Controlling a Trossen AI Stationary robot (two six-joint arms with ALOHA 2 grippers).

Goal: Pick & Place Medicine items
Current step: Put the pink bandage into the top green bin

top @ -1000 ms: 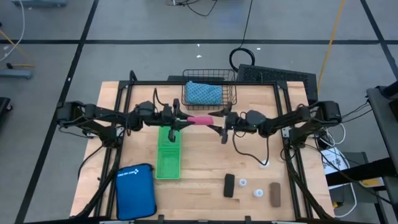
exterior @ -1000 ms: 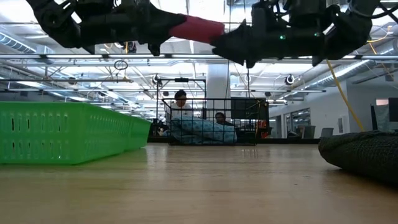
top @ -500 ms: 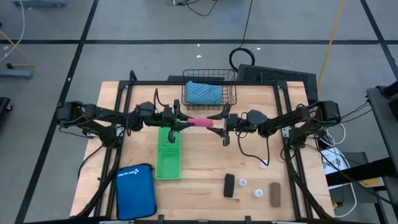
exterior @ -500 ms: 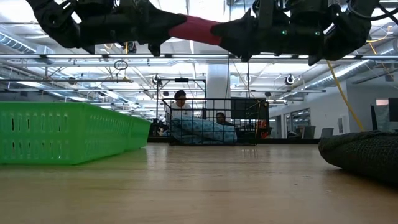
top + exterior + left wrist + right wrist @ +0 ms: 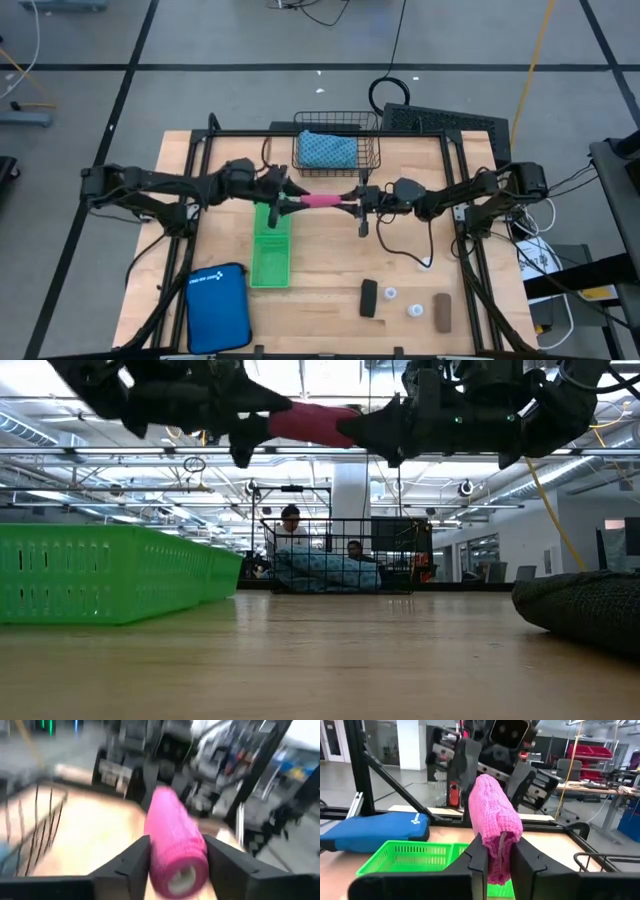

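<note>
**Two pincers meet at one pink roll**

Since a moment ago the left pincer (image 5: 283,199) has started to open, the right one has shut, and the pink roll (image 5: 322,200) now sits level between them instead of tipped.

Only the right pincer pinches the pink roll, while the left opens around its other end, high in the air. It looks like a hand-over: the right holds its end while the left lets go. The green tray (image 5: 271,248) lies just under the left pincer, so that is likely where the roll is meant to go.

From above, the rest of the medicine things show: the black piece (image 5: 369,297), the brown piece (image 5: 441,312) and small white bottles (image 5: 391,294) wait on the table well away from both pincers, with the blue pouch (image 5: 218,307) off on the left arm's side. The wrist views miss all these except the pouch, but show the grip up close: the right fingers (image 5: 476,854) squeeze the fuzzy roll's end, and the left fingers (image 5: 131,860) are opening around its other end. The low view shows clear air under the roll.
</note>
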